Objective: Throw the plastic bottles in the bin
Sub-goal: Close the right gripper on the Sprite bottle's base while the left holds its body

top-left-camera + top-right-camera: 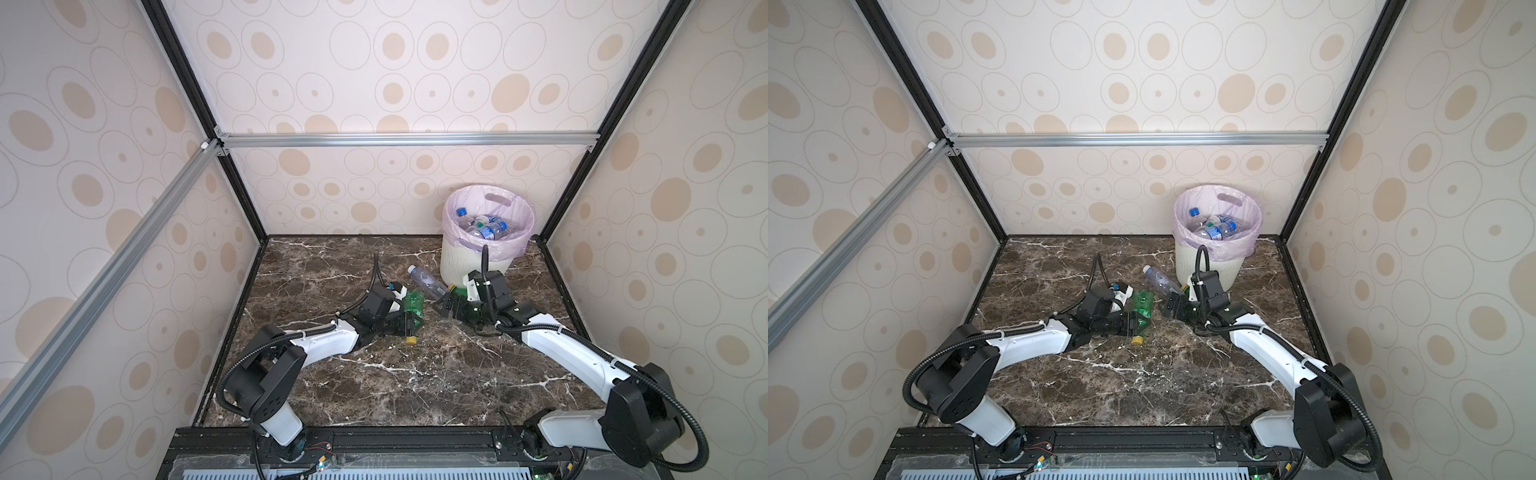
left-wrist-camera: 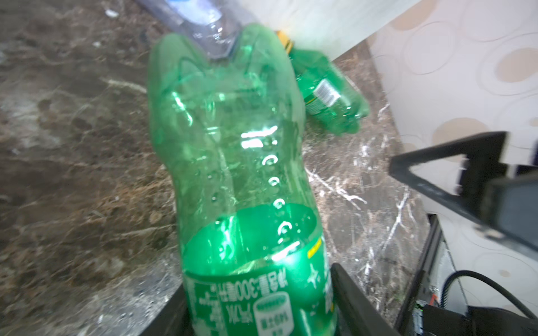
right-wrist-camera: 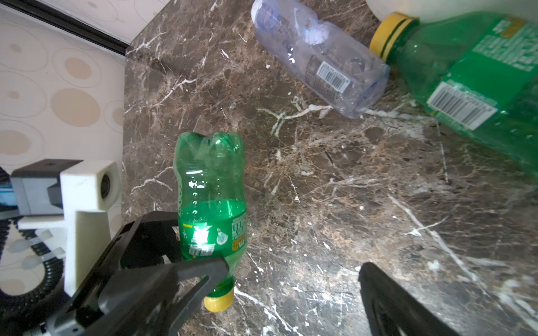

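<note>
Nearest the robot, the green bottle (image 3: 211, 186) has its long axis on the 6-to-12 line in both top views. Its yellow cap points to 6 o'clock and its lobed base to 12. It is clear green plastic, empty, with a green label round the upper body. The left gripper (image 1: 410, 323) comes in from 9 o'clock, and its jaws are closed against the labelled part, one on each side, just above the neck. The cap sits low at the marble tabletop (image 1: 374, 374); whether it touches I cannot tell.

At 3 o'clock from there, the right gripper (image 3: 294, 267) has its jaws wide apart with only marble between them. The second green bottle (image 3: 471, 72) lies outside that gap, partly under the right wrist in both top views. Its yellow cap points to about 10 o'clock, just beside the bin's wall, and it carries a green label with a white barcode patch.

Next out, the clear bottle (image 3: 320, 58) lies on its side, crumpled, pale cap to 10 o'clock. Its base is just beside the second green bottle's neck, clear of either pair of jaws.

Farthest, at 1 o'clock, stands the bin (image 1: 457, 266), cream with a lilac liner. It holds several blue-capped bottles (image 1: 486, 226).
</note>
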Controlling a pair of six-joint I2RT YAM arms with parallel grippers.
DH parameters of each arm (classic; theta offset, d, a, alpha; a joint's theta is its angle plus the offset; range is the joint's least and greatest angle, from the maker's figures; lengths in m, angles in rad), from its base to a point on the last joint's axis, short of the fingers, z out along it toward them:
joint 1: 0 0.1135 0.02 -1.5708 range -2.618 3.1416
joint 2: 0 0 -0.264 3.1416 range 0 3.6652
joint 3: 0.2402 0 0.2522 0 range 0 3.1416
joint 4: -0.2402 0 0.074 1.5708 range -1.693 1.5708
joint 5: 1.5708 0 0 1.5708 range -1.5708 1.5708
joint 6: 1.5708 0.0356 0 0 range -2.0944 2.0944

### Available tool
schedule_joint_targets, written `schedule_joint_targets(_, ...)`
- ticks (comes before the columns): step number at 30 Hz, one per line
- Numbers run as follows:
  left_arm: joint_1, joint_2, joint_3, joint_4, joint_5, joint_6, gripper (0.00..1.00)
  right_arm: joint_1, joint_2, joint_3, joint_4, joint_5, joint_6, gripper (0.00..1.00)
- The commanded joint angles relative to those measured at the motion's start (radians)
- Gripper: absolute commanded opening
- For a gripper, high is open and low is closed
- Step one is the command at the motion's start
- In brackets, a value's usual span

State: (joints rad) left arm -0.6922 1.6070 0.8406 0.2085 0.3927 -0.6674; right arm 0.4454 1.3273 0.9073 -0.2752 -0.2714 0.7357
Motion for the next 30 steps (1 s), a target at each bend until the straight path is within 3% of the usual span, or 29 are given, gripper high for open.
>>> schedule_joint_targets(1,-0.009,-0.027,-0.016,0.096,0.052,0.011,0.58,-0.003,0.027,0.031,0.061,-0.051,0.055,0.99)
schedule_joint_targets(19,-0.073,-0.058,-0.026,0.168,0.072,-0.005,0.59,0.006,0.134,0.032,0.223,-0.115,0.152,0.86)
schedule_joint_targets(30,-0.086,-0.047,-0.017,0.189,0.072,-0.015,0.60,0.013,0.154,0.030,0.257,-0.133,0.170,0.72)
